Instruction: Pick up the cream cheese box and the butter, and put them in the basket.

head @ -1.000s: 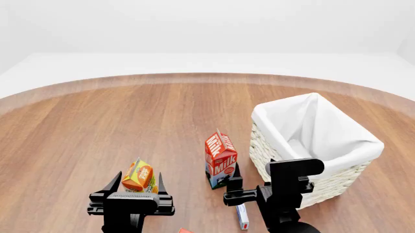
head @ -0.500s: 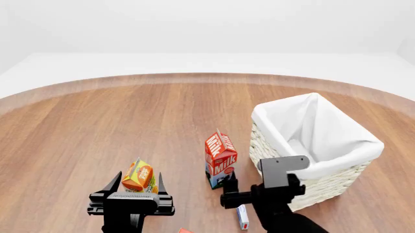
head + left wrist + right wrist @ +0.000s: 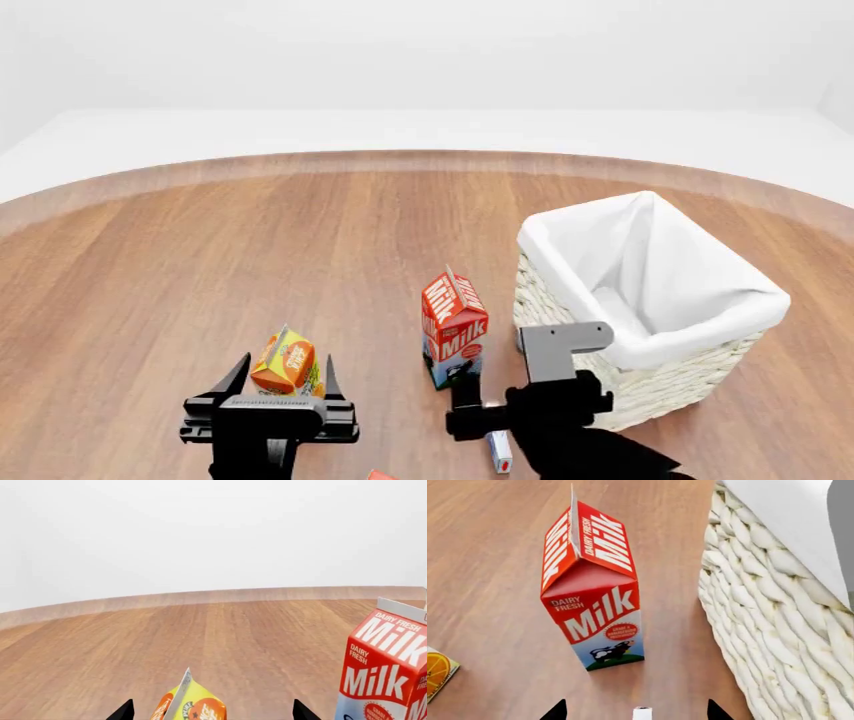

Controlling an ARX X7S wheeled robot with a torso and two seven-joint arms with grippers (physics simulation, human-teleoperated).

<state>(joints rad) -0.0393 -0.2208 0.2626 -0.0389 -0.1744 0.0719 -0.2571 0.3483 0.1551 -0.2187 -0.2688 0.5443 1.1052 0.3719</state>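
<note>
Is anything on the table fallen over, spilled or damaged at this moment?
Nothing stands out. The milk carton and the juice carton stand upright, the basket sits squarely with its liner in place, and the cream cheese box lies flat, apart from the others. No spill shows.

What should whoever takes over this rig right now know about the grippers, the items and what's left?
Left gripper: open, empty, by the juice carton.
Right gripper: open, empty, above the cream cheese box, which lies flat on the table in front of the milk carton.
Butter: only a red corner shows at the head view's bottom edge.
Basket: at the right, beside the milk carton; nothing seen inside.
Done: nothing placed yet.
Left: grasp the cream cheese box, drop it in the basket, then the butter.
</note>
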